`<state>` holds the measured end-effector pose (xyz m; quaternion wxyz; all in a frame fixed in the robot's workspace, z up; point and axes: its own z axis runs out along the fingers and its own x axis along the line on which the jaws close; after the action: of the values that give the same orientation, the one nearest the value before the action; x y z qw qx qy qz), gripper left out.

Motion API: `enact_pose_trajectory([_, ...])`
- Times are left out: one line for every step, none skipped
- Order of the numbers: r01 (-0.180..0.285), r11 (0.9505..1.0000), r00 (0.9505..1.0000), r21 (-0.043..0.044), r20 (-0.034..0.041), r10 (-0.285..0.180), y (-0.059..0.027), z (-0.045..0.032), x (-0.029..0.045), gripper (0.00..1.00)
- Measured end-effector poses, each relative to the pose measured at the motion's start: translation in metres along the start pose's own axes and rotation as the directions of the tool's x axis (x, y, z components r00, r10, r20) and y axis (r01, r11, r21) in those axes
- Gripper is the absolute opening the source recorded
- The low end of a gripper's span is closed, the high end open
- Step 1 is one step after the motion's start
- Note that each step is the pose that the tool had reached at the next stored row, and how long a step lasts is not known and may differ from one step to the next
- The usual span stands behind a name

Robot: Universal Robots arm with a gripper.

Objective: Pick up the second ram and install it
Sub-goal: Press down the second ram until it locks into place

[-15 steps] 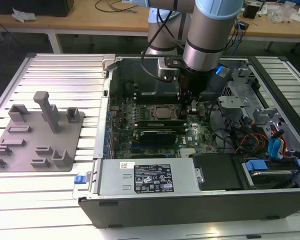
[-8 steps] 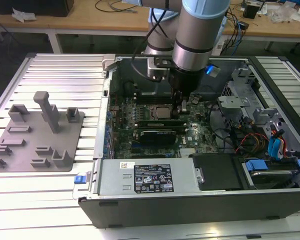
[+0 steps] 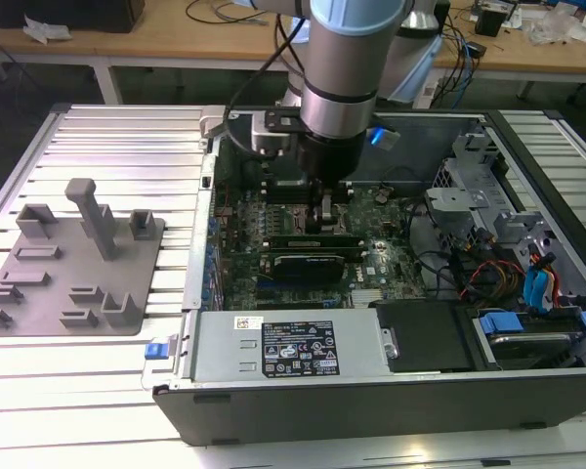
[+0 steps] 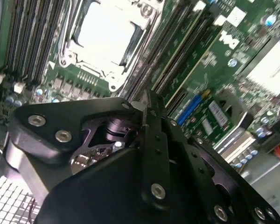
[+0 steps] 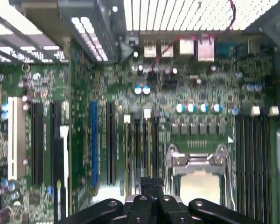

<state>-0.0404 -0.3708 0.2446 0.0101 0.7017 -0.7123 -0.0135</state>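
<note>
the exterior view takes in the whole ribbed metal bench (image 3: 127, 137). on it lies an open black computer case (image 3: 273, 410), and beside that, on the exterior view's left, a grey moulded fixture plate (image 3: 78, 264). the arm reaches straight down into the case, and the black end effector (image 3: 322, 210) hangs low over the green motherboard (image 3: 391, 259), behind a wide black expansion card (image 3: 313, 264).

both wrist views bring the board close. in the first wrist view the end effector (image 5: 150, 184) is clenched, its fingers pressed together, with the tip over the row of long dark memory slots (image 5: 140, 140). these run between a blue expansion slot (image 5: 94, 140) and the silver square processor socket (image 5: 198, 186). the second wrist view shows the same clenched tip (image 4: 142, 105), with the socket (image 4: 102, 37) on one side and the slots (image 4: 177, 51) on the other.

whether the thin green memory stick sits between the fingers or edge-on in a slot beneath them cannot be told.

the silver power supply box (image 3: 283, 347) and the grey drive cage (image 3: 469, 195) hem the board in, while the space above it stands open.
</note>
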Motion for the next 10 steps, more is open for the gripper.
enact_pose_trajectory([0.0,1.0,1.0,-0.0001,-0.0001,0.0,0.0039,0.0001,0.0001,0.08])
enact_pose_trajectory([0.0,1.0,1.0,-0.0001,0.0,0.0,0.0086,0.0004,0.0001,0.08])
enact_pose_trajectory([0.0,1.0,1.0,0.0,0.0,0.0,0.0112,0.0005,0.0002,0.08])
enact_pose_trajectory([0.0,1.0,1.0,0.0,-0.0001,0.0,0.0142,0.0006,0.0002,0.08])
enact_pose_trajectory([0.0,1.0,1.0,0.0,0.0,0.0,0.0152,0.0007,0.0002,0.08])
enact_pose_trajectory([0.0,1.0,1.0,-0.0001,0.0,0.0,0.0164,0.0008,0.0002,0.08])
enact_pose_trajectory([0.0,1.0,1.0,-0.0001,-0.0001,0.0,0.0171,0.0008,0.0003,0.08])
enact_pose_trajectory([0.0,1.0,1.0,-0.0001,-0.0001,0.0,0.0173,0.0019,0.0004,0.08])
enact_pose_trajectory([0.0,1.0,1.0,-0.0001,-0.0001,0.0,0.0172,0.0038,0.0003,0.08])
enact_pose_trajectory([0.0,1.0,1.0,-0.0001,-0.0001,0.0,0.0172,0.0045,0.0003,0.08])
